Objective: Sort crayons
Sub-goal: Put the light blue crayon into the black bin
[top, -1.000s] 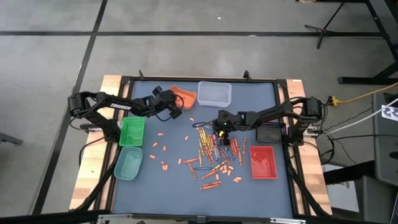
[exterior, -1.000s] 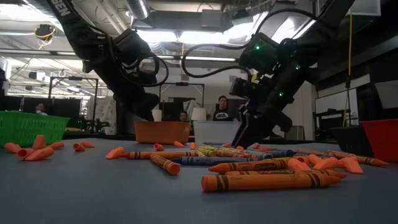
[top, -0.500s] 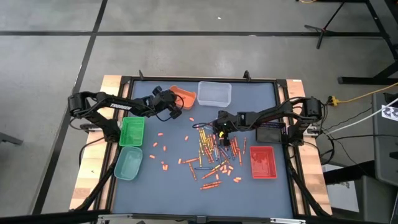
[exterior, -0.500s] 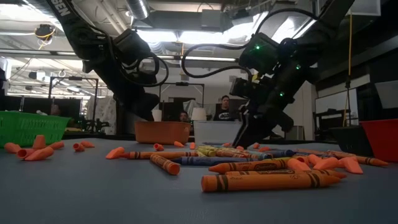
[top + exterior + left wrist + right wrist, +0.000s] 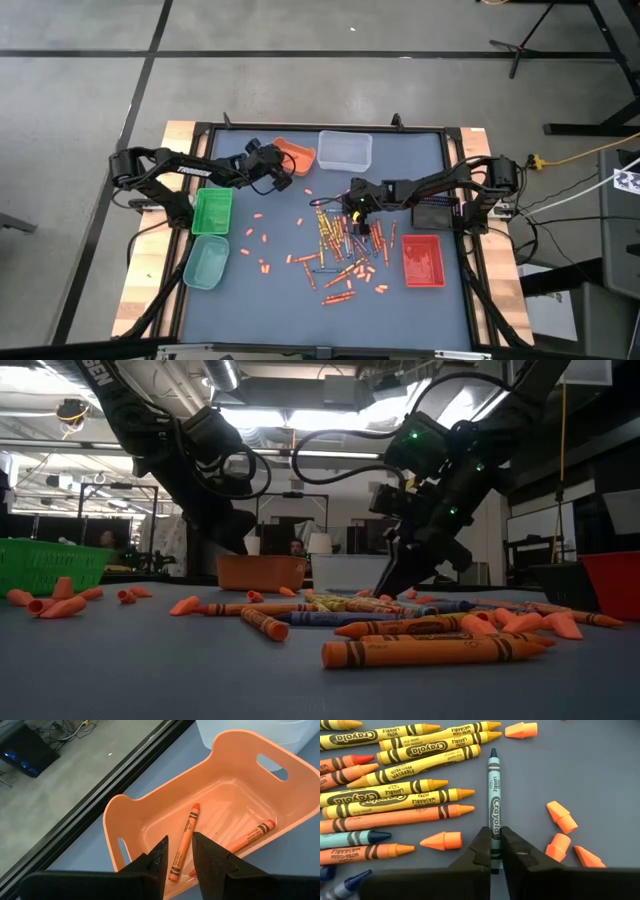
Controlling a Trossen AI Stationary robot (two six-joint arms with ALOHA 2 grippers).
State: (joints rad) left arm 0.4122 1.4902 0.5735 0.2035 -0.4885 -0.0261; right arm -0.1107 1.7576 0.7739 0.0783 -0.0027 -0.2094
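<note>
1. I see my right gripper (image 5: 493, 851) pinching a blue-grey crayon (image 5: 493, 805) lying on the table (image 5: 280, 290) beside the yellow and orange crayons (image 5: 415, 785).
2. My left gripper (image 5: 179, 854), fingers slightly apart and empty, hangs over the orange tray (image 5: 150, 810).

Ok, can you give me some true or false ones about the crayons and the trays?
1. The right gripper has its jaws closed on a blue-grey crayon. True.
2. The orange tray has no crayons in it. False: two orange crayons lie inside it.
3. The left gripper is holding a crayon. False: nothing sits between its jaws; it hangs over the orange tray.
4. The red tray sits on the table's right side, near the right arm. True.
5. The blue-grey crayon is lifted high above the table. False: it lies flat on the table beside the yellow crayons.
</note>
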